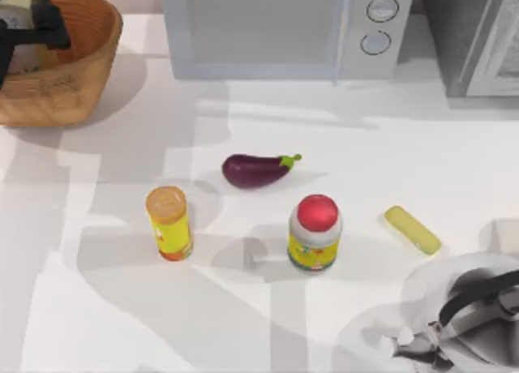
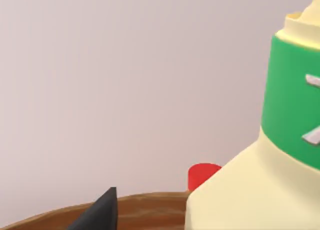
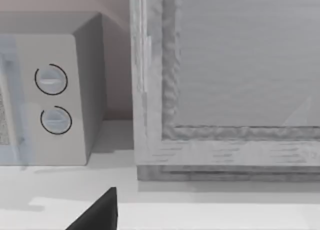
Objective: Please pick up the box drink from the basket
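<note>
Left wrist view, very close up: the box drink (image 2: 250,190), a pale-yellow carton with a broad green band carrying whitish marks, stands against a plain pale wall. Behind its lower edge a small red object (image 2: 202,174) peeks out. Below both runs the brown woven rim of the basket (image 2: 150,207).

From the top view, the basket (image 1: 81,73) sits at the far left corner of the white tabletop (image 1: 122,308). The carton is in that same corner, at the basket and under the dark left end effector (image 1: 49,24), which reaches in over the basket from the left edge. I cannot tell whether this end effector is wide, narrow or closed on the carton, nor whether the carton rests in the basket or is raised off it.

Further out, near the middle of the tabletop, lies a purple eggplant (image 1: 255,170). Nearer the front stand a yellow can with an orange lid (image 1: 169,223) and a red-lidded jar (image 1: 315,233), well apart from each other. A flat yellow bar (image 1: 412,229) lies to the right of the jar.

Along the back stands a grey microwave (image 1: 276,28), with a grey cabinet (image 1: 478,40) beside it at the right.

At the front right corner a metal kettle stands. The right end effector (image 3: 102,210) faces the microwave and cabinet, and I cannot tell how wide it is set.
</note>
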### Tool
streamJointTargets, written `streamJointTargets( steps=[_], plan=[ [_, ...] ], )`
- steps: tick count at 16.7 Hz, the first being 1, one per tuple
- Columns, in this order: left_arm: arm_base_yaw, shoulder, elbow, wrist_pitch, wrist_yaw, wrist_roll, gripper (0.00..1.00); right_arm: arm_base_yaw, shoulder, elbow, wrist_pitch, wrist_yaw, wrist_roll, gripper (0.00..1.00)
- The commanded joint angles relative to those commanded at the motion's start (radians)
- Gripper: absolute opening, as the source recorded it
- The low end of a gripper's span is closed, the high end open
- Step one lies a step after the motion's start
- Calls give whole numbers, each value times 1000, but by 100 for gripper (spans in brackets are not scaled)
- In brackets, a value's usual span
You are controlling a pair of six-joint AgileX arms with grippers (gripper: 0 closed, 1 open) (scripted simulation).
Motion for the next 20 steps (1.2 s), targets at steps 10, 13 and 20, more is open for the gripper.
streamJointTargets(
  steps=[10,13,20],
  plan=[
    [0,0,0,0,0,0,25,0,0,0,0,0,0,100],
    [0,0,0,0,0,0,2,0,0,0,0,0,0,100],
    [0,0,0,0,0,0,0,0,0,0,0,0,0,100]
  ],
)
